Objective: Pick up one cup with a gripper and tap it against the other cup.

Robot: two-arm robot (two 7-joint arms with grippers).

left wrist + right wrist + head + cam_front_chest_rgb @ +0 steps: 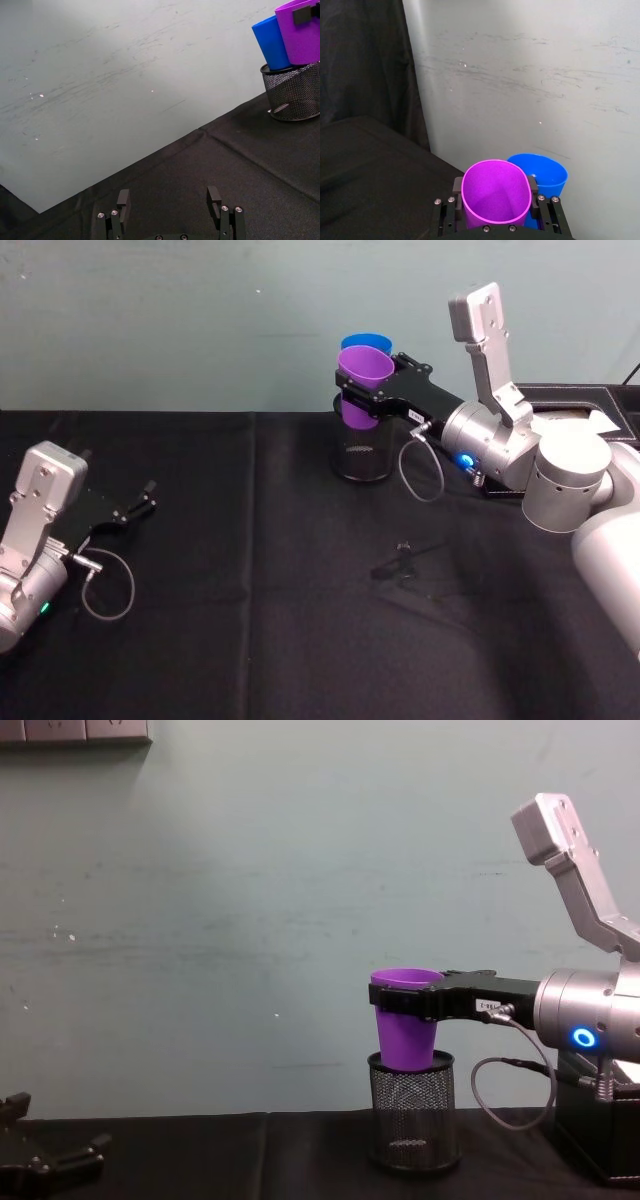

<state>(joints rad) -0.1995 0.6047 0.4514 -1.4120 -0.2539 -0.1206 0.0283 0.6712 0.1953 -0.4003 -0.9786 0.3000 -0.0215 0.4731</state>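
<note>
Head view: high, facing forward and down across the black table (250, 640) to the pale wall (200, 320). Chest view: lower, near tabletop level, side-on to the mesh pot (412, 1115). Left wrist view: low over the table, looking past the left gripper (169, 197), the pot far off. Right wrist view: close behind the right gripper (496, 187), looking into the purple cup (495, 197), the blue cup (547, 177) just beyond. All four share the purple cup and wall.

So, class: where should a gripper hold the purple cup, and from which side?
The purple cup: upper wall below the rim, from the robot's right; the mesh pot stands below its base, the blue cup crowds behind. The right gripper clamps there.
</note>
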